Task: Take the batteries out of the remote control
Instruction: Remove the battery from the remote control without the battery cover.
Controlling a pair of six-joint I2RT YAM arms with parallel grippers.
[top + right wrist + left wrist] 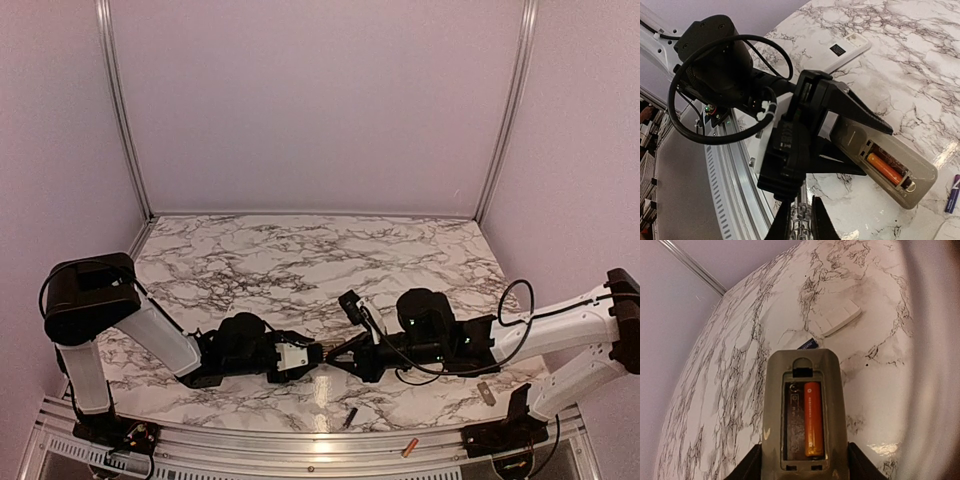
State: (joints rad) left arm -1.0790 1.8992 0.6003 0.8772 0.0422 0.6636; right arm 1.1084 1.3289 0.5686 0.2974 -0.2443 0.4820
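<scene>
Firmly, the left gripper [805, 466] clamps the remote control [802, 365], whose open bay holds one orange battery [812, 417]. The right gripper [801, 220] is closed, close by. A dark battery [350, 416] lies near the counter's [300, 250] near edge.

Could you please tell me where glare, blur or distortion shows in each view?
Top external: a bright reflection glares on the table near its front edge. Left wrist: fisheye bending, a blurred band down the right side, yet the remote and orange battery are crisp. Right wrist: a glare streak on the table past the remote; left background soft.
</scene>
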